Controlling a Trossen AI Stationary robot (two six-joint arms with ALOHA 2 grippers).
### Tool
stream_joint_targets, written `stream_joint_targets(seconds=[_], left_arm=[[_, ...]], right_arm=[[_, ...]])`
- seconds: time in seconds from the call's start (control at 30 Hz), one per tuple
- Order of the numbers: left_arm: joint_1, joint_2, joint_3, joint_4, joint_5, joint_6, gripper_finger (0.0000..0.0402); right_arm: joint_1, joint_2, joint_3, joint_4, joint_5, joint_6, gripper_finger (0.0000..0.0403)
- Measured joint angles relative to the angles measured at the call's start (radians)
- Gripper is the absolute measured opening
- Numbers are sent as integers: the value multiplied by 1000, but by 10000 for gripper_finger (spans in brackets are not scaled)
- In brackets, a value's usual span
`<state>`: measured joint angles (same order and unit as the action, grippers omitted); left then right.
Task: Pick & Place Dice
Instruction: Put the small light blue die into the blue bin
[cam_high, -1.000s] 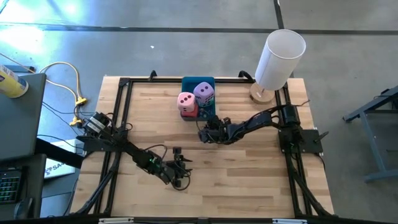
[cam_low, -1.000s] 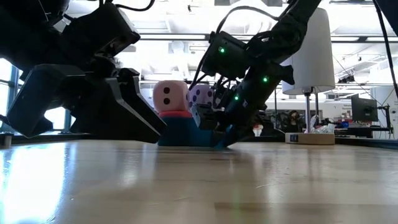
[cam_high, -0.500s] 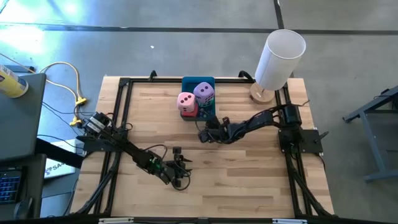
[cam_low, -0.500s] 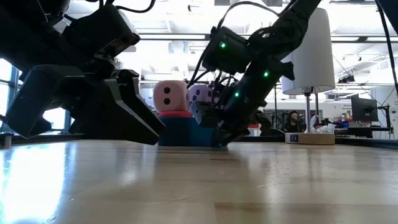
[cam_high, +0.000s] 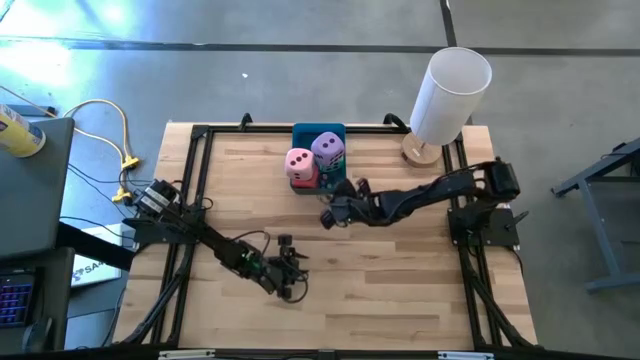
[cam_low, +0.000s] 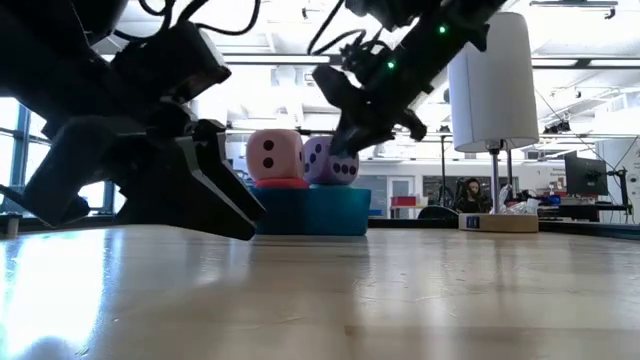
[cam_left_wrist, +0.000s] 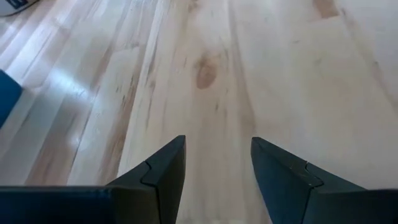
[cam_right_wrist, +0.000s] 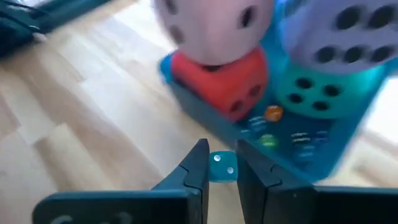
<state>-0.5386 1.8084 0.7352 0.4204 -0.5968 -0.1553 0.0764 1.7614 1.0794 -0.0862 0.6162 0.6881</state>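
Wooden planks fill the middle of the high view. My right gripper (cam_right_wrist: 219, 168) pinches a tiny blue die (cam_right_wrist: 221, 168), hanging just beside the blue tray (cam_high: 322, 133) at top centre, where pink die (cam_high: 299, 161) tops red (cam_right_wrist: 233, 78) and purple (cam_high: 328, 147) tops teal (cam_right_wrist: 317, 90). My left gripper (cam_left_wrist: 217, 165) waits part-open, lower left.

Pale wood-plank worktop (cam_high: 380, 270) with black frame rails along edges. Grey concrete floor (cam_high: 300, 70) around it, bright glare patch at far left corner. White cylindrical lamp shade (cam_high: 450, 95) on round wooden base at worktop's far right corner. Yellow cable (cam_high: 110, 130) looped on floor at left. Low view: large open hall, ceiling beams, bright windows at left, cluttered desks in distance.
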Motion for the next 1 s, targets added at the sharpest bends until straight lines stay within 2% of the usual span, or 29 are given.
stream_joint_targets(seconds=[0.2, 0.4, 0.6, 0.77, 1.0], left_arm=[[13, 0, 0, -27, 0, 2, 175], [48, 0, -1, -62, 4, 12, 175], [112, -2, -4, -69, 113, 15, 175], [146, -4, -3, -70, 198, 4, 175], [150, -4, -4, -72, 225, 4, 175]], right_arm=[[-97, -11, -1, -19, -31, -13, 42], [-149, -1, -1, -24, -48, -39, 133], [-164, -2, 0, -33, -46, -39, 187], [-164, 25, 0, -73, -12, -35, 194], [-166, 86, 0, -64, 8, -29, 181]])
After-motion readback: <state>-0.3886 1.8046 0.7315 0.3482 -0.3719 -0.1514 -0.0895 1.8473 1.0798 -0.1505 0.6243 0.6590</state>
